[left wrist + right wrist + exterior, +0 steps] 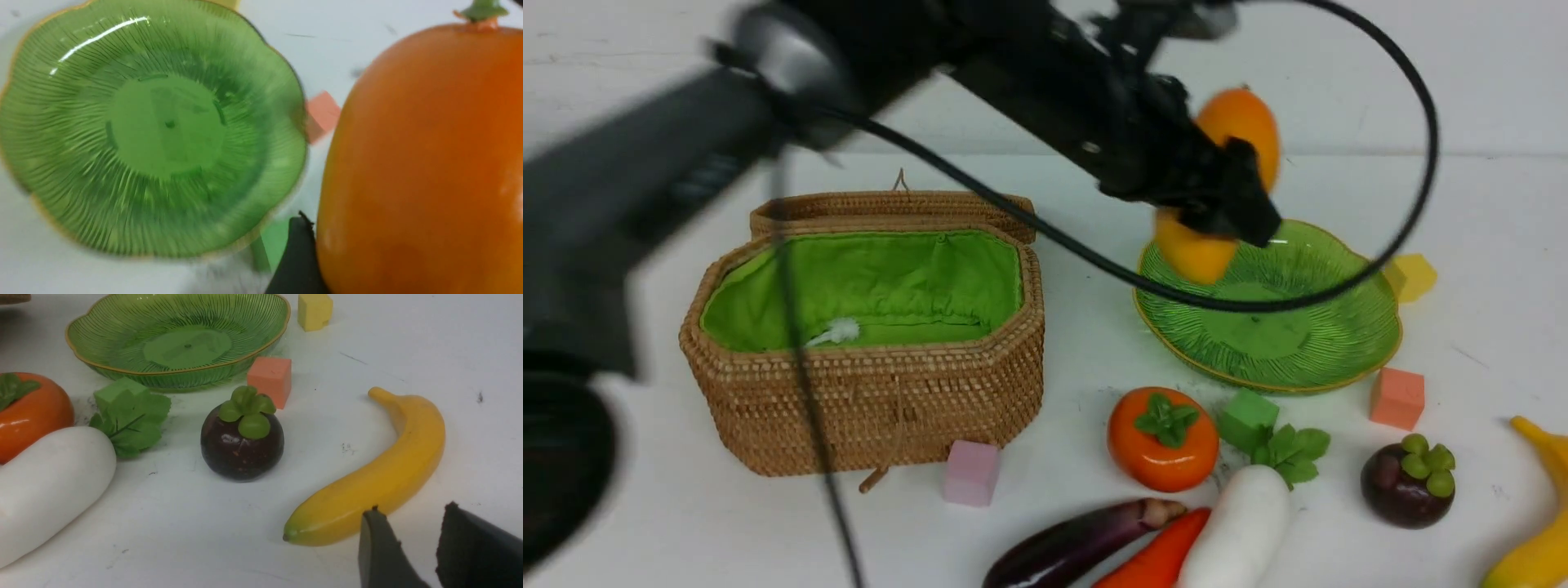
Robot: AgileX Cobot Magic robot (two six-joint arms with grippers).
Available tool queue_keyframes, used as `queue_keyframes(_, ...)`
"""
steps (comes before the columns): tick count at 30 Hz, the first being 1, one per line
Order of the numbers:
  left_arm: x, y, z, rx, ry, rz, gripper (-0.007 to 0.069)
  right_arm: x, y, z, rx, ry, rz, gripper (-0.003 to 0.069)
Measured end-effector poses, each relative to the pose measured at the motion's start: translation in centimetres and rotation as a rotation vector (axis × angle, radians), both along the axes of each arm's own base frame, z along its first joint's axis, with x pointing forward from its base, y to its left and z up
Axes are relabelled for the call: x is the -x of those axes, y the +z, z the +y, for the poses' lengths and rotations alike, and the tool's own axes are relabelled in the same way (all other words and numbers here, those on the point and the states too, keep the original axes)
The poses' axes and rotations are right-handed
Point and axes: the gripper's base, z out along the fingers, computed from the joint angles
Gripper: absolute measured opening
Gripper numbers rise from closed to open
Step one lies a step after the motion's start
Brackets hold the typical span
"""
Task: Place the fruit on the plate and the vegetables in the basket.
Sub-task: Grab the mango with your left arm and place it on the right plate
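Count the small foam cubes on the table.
4. A pink cube in front of the basket; a green cube and an orange cube by the near rim of the plate; a yellow cube beside its right edge. The left arm may hide others.

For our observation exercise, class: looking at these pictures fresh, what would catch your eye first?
The blurred black left gripper holds a glossy orange mango in the air at the far left rim of the green plate. To its left, the open wicker basket shows bright green lining.

Bright even light, soft shadows, glare streak on plate (pixel 98 36), motion-blurred left arm (pixel 645 204)
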Motion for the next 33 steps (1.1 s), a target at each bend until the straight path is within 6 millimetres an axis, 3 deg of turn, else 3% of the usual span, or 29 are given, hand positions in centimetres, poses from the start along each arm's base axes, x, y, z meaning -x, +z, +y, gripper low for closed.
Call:
queue_keyframes(4, -1.8, -4.7, -4.5, -0.025, 0.115, 0.021, 0.056, 0.0, 0.0, 0.0, 0.0, 0.0, 0.0, 0.0242)
queue_keyframes(7, -2.5, -7.8, -6.3, -0.053, 0.211, 0.008, 0.056, 0.0, 0.0, 0.0, 0.0, 0.0, 0.0, 0.0242)
queue_keyframes(10, -3.2, -9.6, -7.1, -0.033, 0.339, -0.011, 0.056, 0.0, 0.0, 0.0, 0.0, 0.0, 0.0, 0.0242)
queue_keyframes(16, -4.2, -10.1, -6.9, 0.041, 0.534, 0.021, 0.0561, 0.0, 0.0, 0.0, 0.0, 0.0, 0.0, 0.0242)
queue_keyframes(19, -4.3, -10.2, -6.7, 0.04, 0.582, 0.038, 0.061, 0.0, 0.0, 0.0, 0.0, 0.0, 0.0, 0.0242)
queue_keyframes(23, -4.2, -10.4, -6.5, 0.017, 0.597, 0.057, 0.0668, 0.0, 0.0, 0.0, 0.0, 0.0, 0.0, 0.0242)
queue_keyframes(32, -3.6, -10.6, -5.9, -0.096, 0.576, 0.084, 0.0664, 0.0, 0.0, 0.0, 0.0, 0.0, 0.0, 0.0242)
queue_keyframes(33, -3.0, -9.8, -5.6, -0.142, 0.541, 0.096, 0.0655, 0.0, 0.0, 0.0, 0.0, 0.0, 0.0, 0.0242)
